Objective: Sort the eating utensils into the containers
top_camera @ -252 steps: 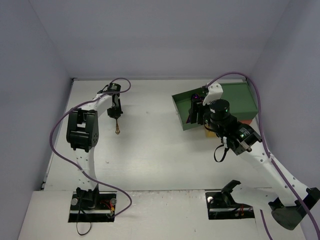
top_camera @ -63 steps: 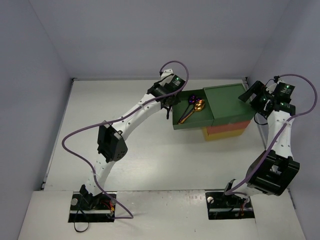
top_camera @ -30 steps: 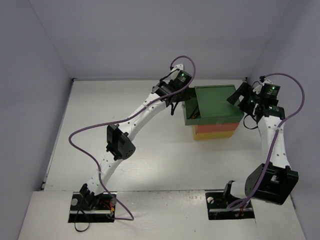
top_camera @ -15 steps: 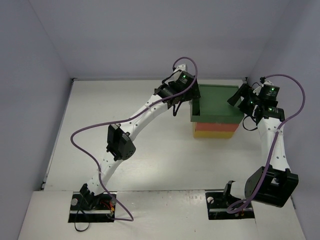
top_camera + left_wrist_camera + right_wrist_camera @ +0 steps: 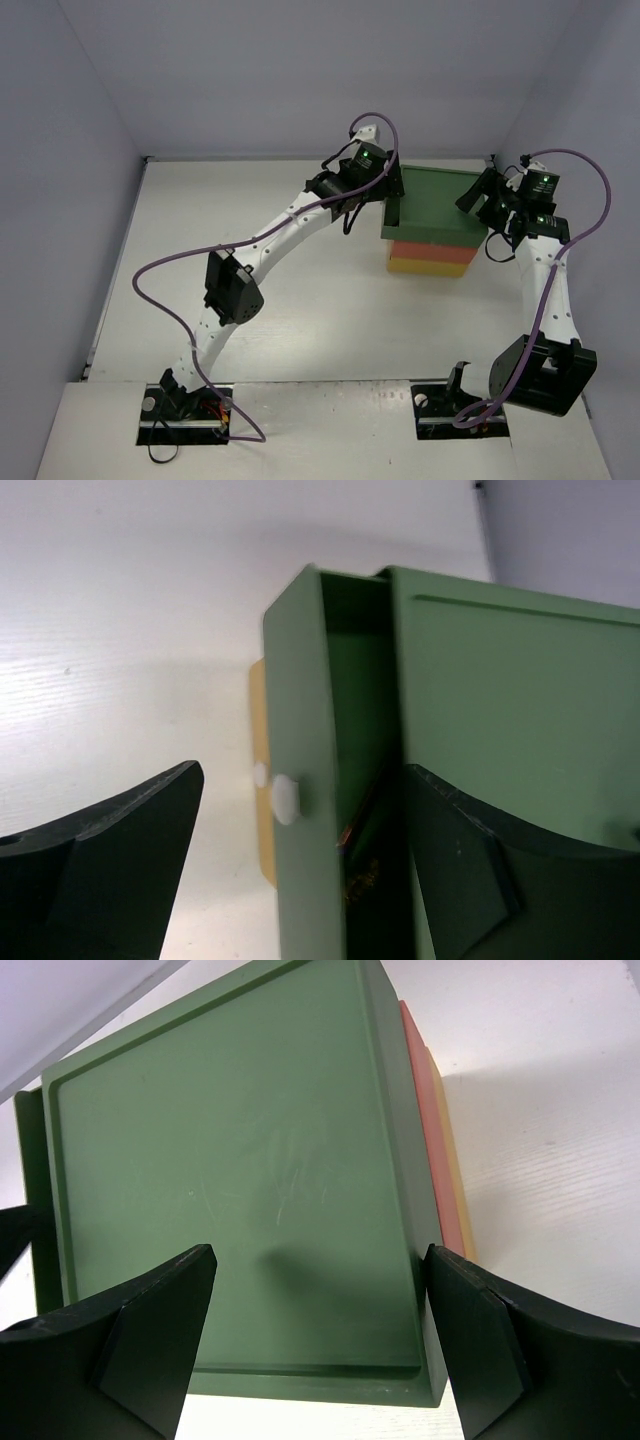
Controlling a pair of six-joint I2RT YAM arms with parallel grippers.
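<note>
Straddling the ajar green drawer (image 5: 298, 680), your left gripper (image 5: 302, 775) gapes wide; your right gripper (image 5: 320, 1260) gapes wide over the box (image 5: 230, 1150).

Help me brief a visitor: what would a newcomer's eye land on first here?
The green, red-orange and yellow containers stand stacked at the far right of the table. The left gripper is open at the white knob of the green drawer, which is ajar; the right gripper hangs open over the green top.
</note>
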